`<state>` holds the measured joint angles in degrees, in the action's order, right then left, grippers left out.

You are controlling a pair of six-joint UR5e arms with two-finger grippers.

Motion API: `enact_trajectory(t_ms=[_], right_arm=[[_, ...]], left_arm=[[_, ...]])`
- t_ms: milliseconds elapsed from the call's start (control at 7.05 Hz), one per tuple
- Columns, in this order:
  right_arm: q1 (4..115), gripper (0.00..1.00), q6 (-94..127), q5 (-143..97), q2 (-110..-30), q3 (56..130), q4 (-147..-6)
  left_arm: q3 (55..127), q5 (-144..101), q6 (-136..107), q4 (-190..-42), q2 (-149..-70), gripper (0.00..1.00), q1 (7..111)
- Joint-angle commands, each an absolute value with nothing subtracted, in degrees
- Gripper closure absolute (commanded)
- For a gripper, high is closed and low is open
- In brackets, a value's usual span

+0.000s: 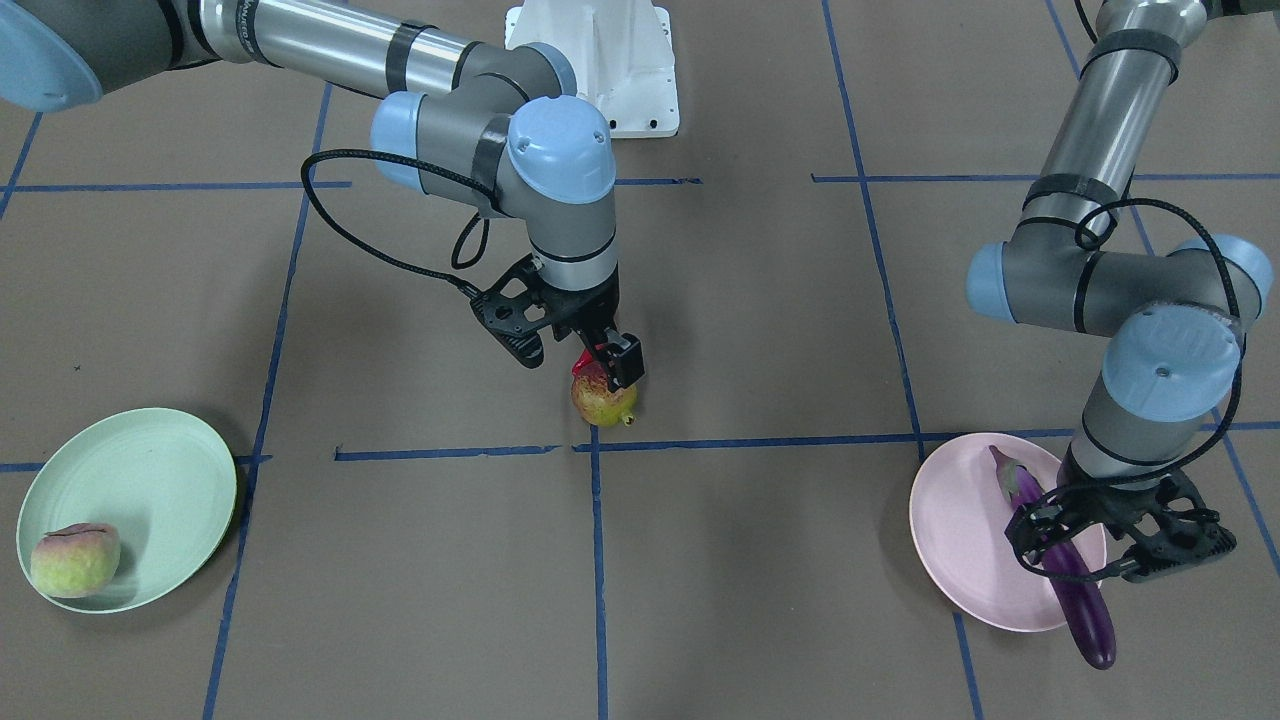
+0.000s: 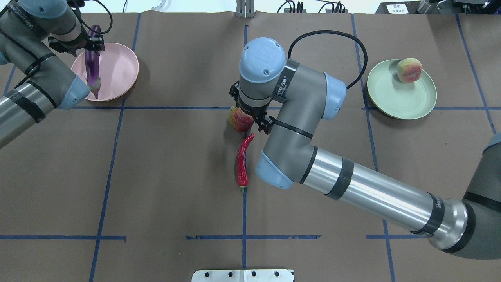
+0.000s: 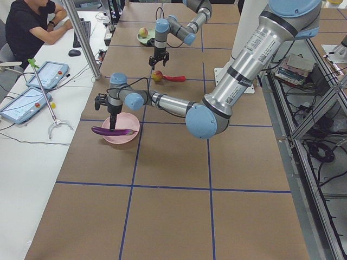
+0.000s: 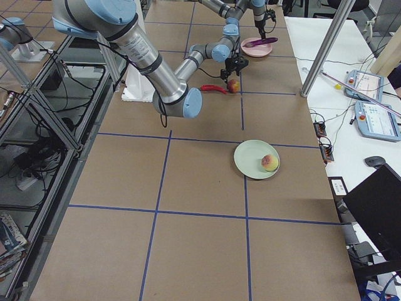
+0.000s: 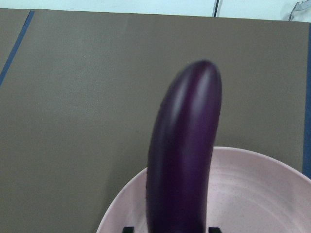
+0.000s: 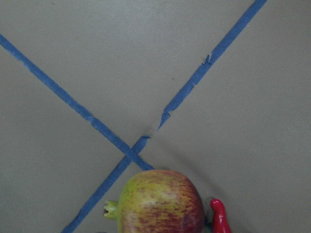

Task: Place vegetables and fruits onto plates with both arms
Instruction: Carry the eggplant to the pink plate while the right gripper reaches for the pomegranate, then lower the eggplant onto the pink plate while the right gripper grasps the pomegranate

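My left gripper (image 1: 1062,545) is opening over the purple eggplant (image 1: 1075,590), which lies across the pink plate (image 1: 960,540). The eggplant's blunt end reaches past the rim. The left wrist view shows the eggplant (image 5: 182,155) over the plate (image 5: 262,194). My right gripper (image 1: 608,365) is open, just above the pomegranate (image 1: 603,402), which sits on the table at a tape crossing. The red chili (image 2: 242,160) lies right beside it. The peach (image 1: 75,560) lies on the mint green plate (image 1: 150,470).
The white robot base (image 1: 610,70) stands at the table's back centre. Blue tape lines (image 1: 450,452) grid the brown table. A metal bracket (image 2: 242,275) sits at the near edge. An operator (image 3: 32,27) and tablets are at a side desk.
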<state>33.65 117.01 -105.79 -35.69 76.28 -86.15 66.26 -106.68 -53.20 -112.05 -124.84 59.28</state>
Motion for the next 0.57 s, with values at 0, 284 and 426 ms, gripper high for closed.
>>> enact_trajectory(t_ms=[0, 284, 426], right_arm=[[33.5, 0.0, 117.2, -104.8, -33.5, 70.5, -82.2], [32.5, 0.0, 117.2, -104.5, -33.6, 68.8, -81.0], [31.6, 0.0, 117.2, -103.7, -33.9, 68.6, -81.0]], left_arm=[[69.0, -110.2, -55.2, -112.2, -124.2, 0.0, 59.2], [72.1, -113.5, -59.7, -111.7, -123.7, 0.0, 58.4], [73.6, -115.9, -62.6, -111.7, -123.7, 0.0, 58.4]])
